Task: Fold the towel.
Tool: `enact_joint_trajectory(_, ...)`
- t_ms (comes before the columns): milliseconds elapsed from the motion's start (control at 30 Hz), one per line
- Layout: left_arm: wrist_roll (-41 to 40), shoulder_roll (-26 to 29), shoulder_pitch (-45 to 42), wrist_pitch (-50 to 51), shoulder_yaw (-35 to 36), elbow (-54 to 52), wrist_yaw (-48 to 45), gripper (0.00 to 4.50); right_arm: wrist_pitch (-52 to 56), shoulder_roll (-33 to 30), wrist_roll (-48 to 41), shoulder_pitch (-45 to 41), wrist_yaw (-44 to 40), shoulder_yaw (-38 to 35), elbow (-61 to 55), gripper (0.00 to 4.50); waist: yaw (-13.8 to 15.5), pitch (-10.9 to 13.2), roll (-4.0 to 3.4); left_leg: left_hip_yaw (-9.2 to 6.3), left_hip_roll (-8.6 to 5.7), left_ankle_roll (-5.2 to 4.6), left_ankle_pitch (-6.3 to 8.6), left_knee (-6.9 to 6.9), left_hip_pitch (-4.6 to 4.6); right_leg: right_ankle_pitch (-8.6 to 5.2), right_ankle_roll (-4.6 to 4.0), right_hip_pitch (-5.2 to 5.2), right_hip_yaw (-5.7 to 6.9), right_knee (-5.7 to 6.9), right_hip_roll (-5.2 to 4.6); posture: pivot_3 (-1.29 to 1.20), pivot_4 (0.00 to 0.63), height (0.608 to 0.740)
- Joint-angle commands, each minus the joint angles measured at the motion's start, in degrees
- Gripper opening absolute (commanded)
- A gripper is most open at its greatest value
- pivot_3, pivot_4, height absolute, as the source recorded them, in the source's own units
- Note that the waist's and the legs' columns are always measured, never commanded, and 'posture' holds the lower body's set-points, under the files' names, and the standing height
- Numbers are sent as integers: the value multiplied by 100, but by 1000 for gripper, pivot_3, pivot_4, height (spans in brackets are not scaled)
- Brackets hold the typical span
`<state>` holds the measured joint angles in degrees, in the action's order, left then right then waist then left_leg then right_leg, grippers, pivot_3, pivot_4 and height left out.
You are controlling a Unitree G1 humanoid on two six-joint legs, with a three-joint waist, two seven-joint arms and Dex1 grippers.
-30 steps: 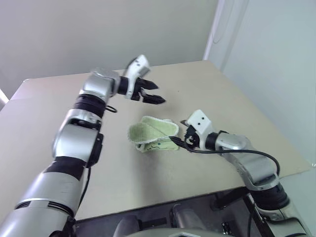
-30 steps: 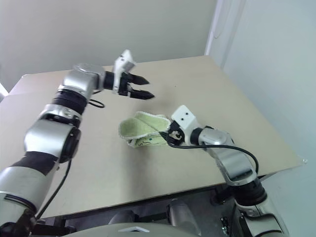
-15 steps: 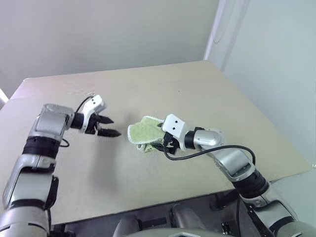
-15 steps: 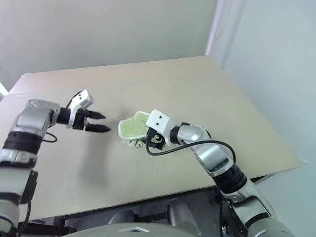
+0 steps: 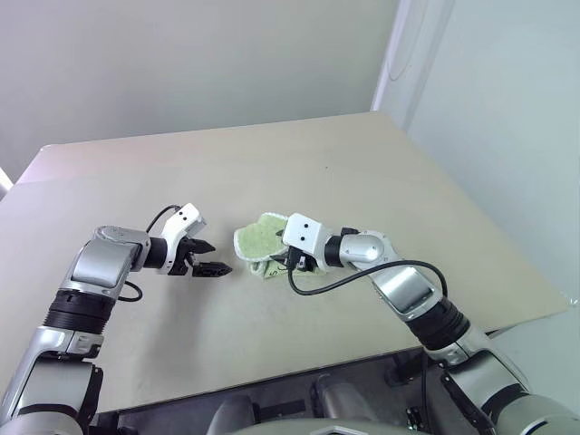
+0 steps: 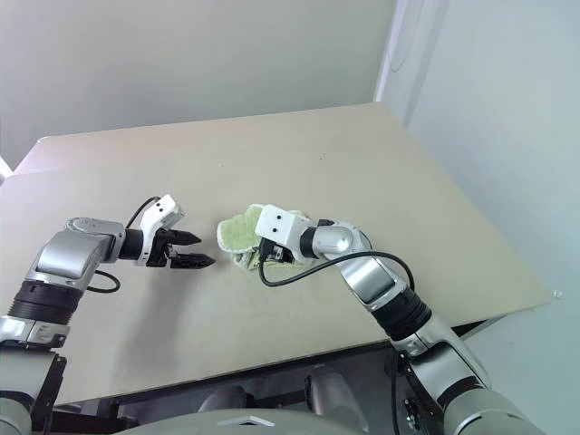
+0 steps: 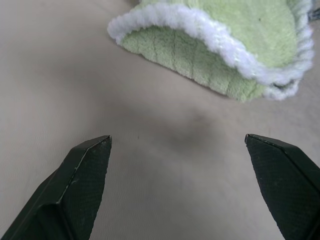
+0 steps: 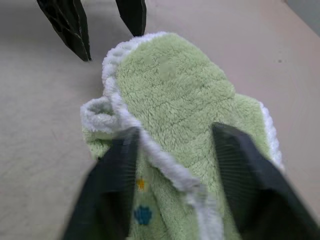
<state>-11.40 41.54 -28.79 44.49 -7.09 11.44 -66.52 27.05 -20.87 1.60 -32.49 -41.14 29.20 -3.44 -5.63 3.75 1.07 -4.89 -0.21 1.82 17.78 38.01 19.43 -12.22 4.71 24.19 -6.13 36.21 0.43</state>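
towel point(image 5: 265, 239): light green terry with white edging, lying bunched in a small rounded heap near the middle of the tan surface point(image 5: 362, 172), partly doubled over itself
handling: judged soft, light, floppy; won't keep a shape when lifted, layers likely to slide over each other; not fragile, pile gives decent friction
where to hold: the thick white edging point(image 7: 200, 35) looks the best bite, at a corner or along the free rim; pinching mid-cloth would probably only lift a hump
right hand point(image 8: 172, 155): over the towel's right side, fingers straddling the white edge and green pile; they look to be pressing into the cloth, but can't tell if they are truly clamped on it or partly apart
left hand point(image 5: 216, 266): fingers wide apart, nothing between them, low over the bare surface just left of the towel, not touching it
hidden: towel's right part covered by the right hand in the head views; underside layers and how many folds there are, can't tell
hard to make out: small coloured dots point(image 8: 142, 214) low on the cloth by the right hand's left finger, blurred; loop not identifiable for sure; true corners lost in the bunching
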Motion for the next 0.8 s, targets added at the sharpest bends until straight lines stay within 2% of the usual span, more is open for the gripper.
enact_joint_trajectory(33,-81,22,-128,-45,55,-92,72,4500,-107,65,46,-120,5,-172,-95,762,5,0,0,0,0,0,0,0,0,-1,-1,0,0,0,0,0,0,740)
enact_joint_trajectory(100,-79,13,-165,-83,2,-32,101,4500,-76,51,28,-96,-8,-220,-133,41,5,0,0,1,-1,0,0,1,0,-1,-2,-1,0,0,0,0,0,740)
enact_joint_trajectory(300,-44,-25,-290,-194,-130,124,127,4500,71,71,-189,14,-62,-436,-360,14,8,0,0,0,-1,0,0,1,0,-2,-4,-1,0,0,0,0,0,740)
enact_joint_trajectory(500,-32,9,-346,-346,-211,268,79,4500,261,-159,-385,105,-513,-435,-709,14,4,0,0,0,-1,0,0,0,0,-2,-4,-1,0,-1,0,0,0,740)
enact_joint_trajectory(600,-34,99,-254,-401,-230,251,24,4500,380,-154,-459,19,-754,-325,-715,573,3,0,1,1,-1,0,0,1,0,-4,-6,-1,0,-1,0,0,0,740)
enact_joint_trajectory(767,10,156,-138,-465,-258,223,74,4500,290,54,-398,-165,-876,-210,-446,2369,-1,0,0,1,-1,0,0,0,-1,-5,-8,0,0,0,0,0,0,740)
enact_joint_trajectory(800,4,157,-130,-459,-253,212,88,4500,221,73,-410,-184,-967,-157,-397,2369,3,0,0,1,-1,0,0,0,-1,-5,-8,0,0,0,0,0,0,740)
